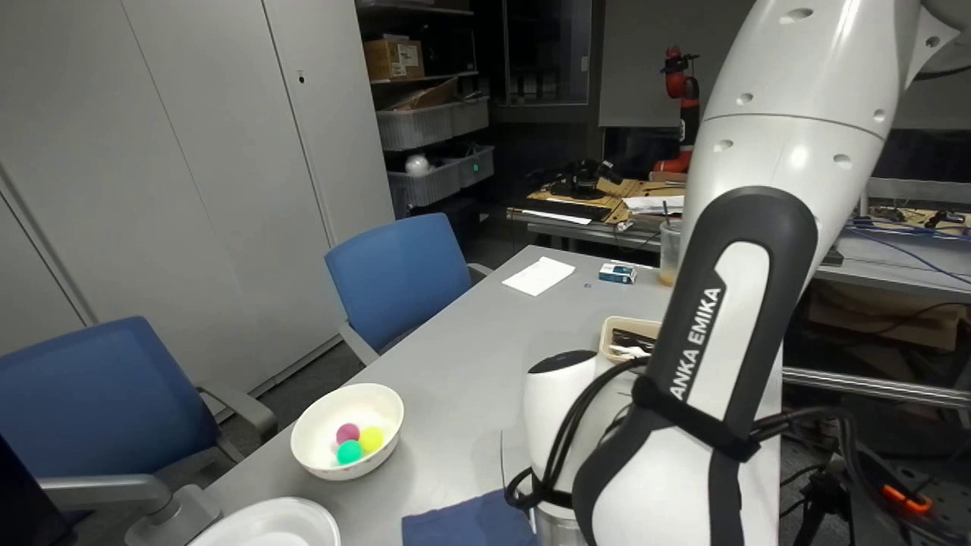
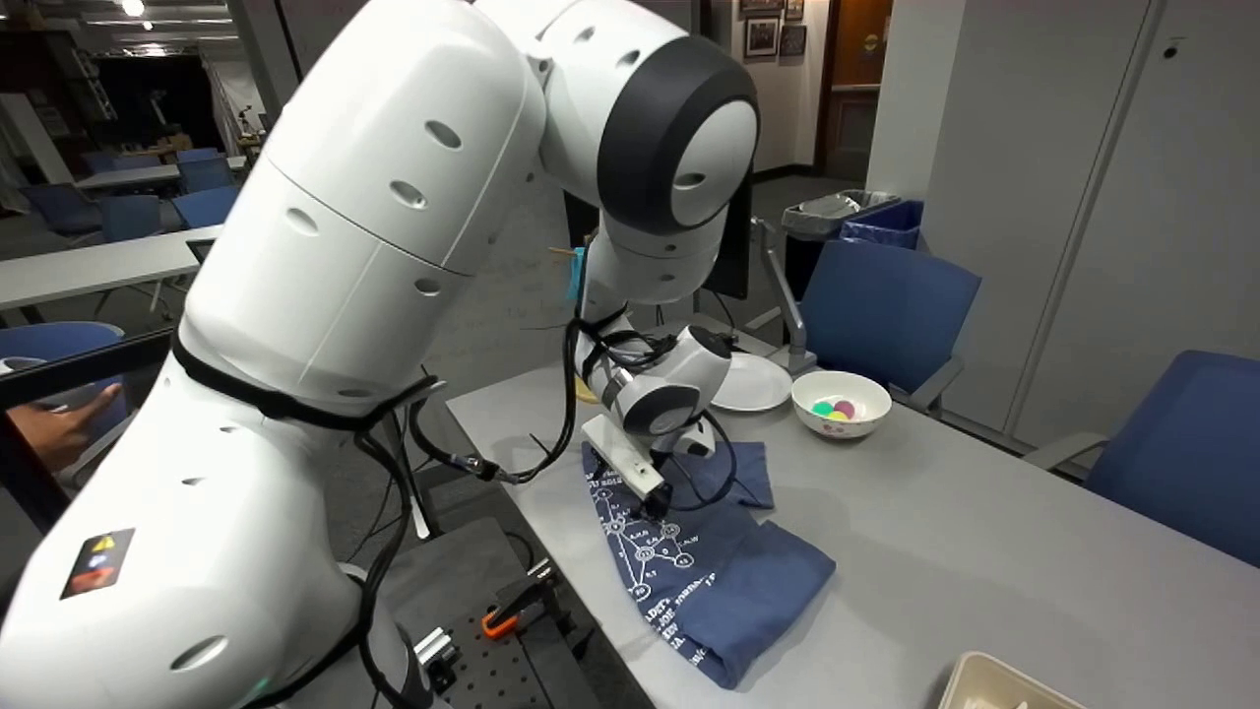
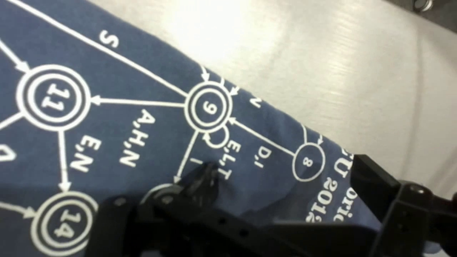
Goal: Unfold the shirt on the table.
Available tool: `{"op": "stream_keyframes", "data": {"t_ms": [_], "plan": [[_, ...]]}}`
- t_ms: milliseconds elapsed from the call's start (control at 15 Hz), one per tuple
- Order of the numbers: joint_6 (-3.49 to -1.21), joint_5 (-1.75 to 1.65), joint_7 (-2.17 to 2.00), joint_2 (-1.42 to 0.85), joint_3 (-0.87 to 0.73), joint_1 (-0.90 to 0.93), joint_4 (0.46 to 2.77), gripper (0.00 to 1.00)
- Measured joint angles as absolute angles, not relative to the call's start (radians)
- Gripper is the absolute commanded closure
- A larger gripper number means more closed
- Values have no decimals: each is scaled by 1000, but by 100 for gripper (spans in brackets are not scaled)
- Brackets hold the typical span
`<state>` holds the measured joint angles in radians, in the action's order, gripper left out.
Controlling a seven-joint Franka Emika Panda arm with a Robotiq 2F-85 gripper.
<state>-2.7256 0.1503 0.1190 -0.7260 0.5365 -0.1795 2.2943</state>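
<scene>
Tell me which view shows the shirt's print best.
Wrist view: the print reads large and clear, though cropped. In an exterior view, it looks smaller on the shirt; in an exterior view, only plain cloth shows.

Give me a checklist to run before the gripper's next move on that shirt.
1. Gripper open: ok, its jaws stand apart.
2. Gripper in contact with the shirt: cannot tell.
3. Shirt lying on the table: ok.
4. Shirt fully unfolded: not ok, a plain flap lies folded over part of it.
5. White bowl apart from the shirt: ok.
6. White plate apart from the shirt: ok.
</scene>
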Motion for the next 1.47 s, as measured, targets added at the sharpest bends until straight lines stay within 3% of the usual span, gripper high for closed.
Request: {"op": "stream_keyframes", "data": {"t_ms": [267, 600, 1000, 1467], "plan": [[-2503, 150, 137, -601, 508, -166, 2272, 0], [-2341, 102, 132, -443, 331, -62, 2280, 0], [-2331, -152, 23, -359, 129, 63, 2346, 0], [-2357, -400, -153, -337, 38, 128, 2421, 0]]}}
